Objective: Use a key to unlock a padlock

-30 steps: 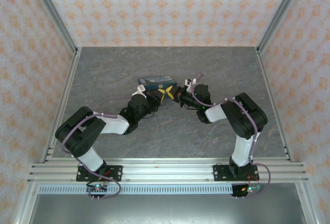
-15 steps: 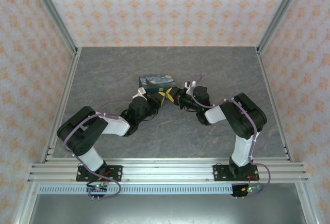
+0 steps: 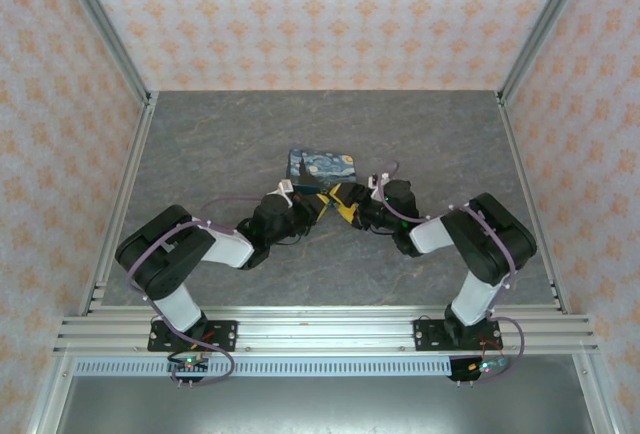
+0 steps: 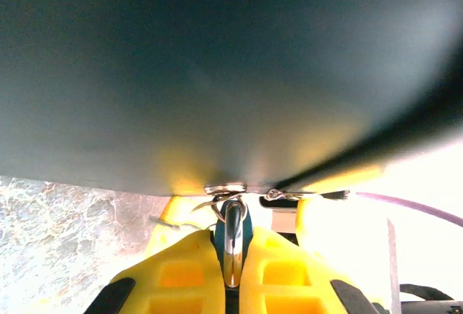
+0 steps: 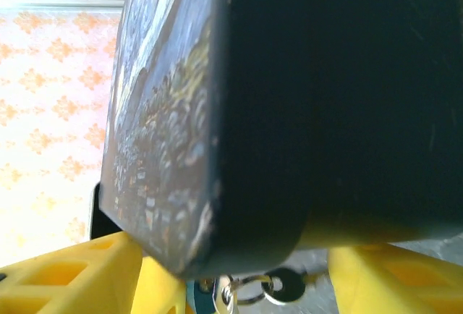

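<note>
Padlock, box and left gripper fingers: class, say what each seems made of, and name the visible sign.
Padlock: teal body, likely painted metal; its shackle is bright polished metal, showing mirror glints. Box: printed night-sky face, possibly card or tin; unclear. Left gripper fingers: matte yellow plastic, moulded with recessed pockets.

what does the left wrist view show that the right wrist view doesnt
Left wrist: the marbled table, a purple cable, and the left gripper shut on the padlock. Right wrist: the box with its night-sky print, the patterned wall, the right gripper open. Both: the box's dark side and yellow fingers.
</note>
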You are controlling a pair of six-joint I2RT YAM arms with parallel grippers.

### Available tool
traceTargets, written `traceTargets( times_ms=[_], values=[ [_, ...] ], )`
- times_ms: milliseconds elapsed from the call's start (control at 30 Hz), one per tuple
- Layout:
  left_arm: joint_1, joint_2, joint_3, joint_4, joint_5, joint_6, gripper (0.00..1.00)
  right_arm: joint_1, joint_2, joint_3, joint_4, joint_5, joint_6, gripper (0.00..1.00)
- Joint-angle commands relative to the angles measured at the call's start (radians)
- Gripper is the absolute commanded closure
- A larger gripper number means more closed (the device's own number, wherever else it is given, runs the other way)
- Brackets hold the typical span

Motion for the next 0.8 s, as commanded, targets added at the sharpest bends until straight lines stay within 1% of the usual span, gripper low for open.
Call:
traceTargets(
  times_ms=[0,67,167,233,267,333,400,467,533,600,700,767],
  values=[
    [-0.002,0.01,0.001,0.037,0.066,0.055,1.0,-0.009,-0.06,-0.023,-0.081,0.023,-0.099,0.33],
    [0.002,0.016,0.001,0.044,0.077,0.057,1.0,-0.009,-0.097,-0.029,-0.136,0.018,-0.16,0.35],
    [0.01,0.015,0.006,0.036,0.09,0.057,1.0,-0.009,-0.183,-0.019,-0.316,0.035,-0.319,0.39],
    [0.014,0.009,0.013,0.022,0.097,0.061,1.0,-0.006,-0.246,0.004,-0.482,0.071,-0.452,0.41],
    [0.014,0.007,0.015,-0.009,0.1,0.063,1.0,-0.007,-0.268,0.013,-0.537,0.093,-0.496,0.41],
    [0.021,0.006,0.02,-0.019,0.111,0.066,1.0,-0.007,-0.304,0.032,-0.633,0.126,-0.574,0.42],
    [0.024,0.006,0.021,-0.021,0.117,0.066,1.0,-0.007,-0.315,0.046,-0.672,0.135,-0.6,0.43],
    [0.029,0.007,0.023,-0.025,0.124,0.064,1.0,-0.006,-0.316,0.052,-0.669,0.117,-0.604,0.47],
    [0.032,0.007,0.024,-0.028,0.13,0.059,1.0,-0.001,-0.316,0.056,-0.672,0.124,-0.606,0.53],
    [0.033,0.004,0.027,-0.034,0.135,0.056,1.0,0.005,-0.314,0.061,-0.674,0.12,-0.606,0.55],
    [0.035,0.002,0.042,-0.066,0.152,0.049,1.0,0.035,-0.322,0.086,-0.728,0.14,-0.643,0.55],
    [0.036,-0.002,0.052,-0.085,0.16,0.043,1.0,0.058,-0.332,0.103,-0.771,0.178,-0.682,0.52]
  ],
)
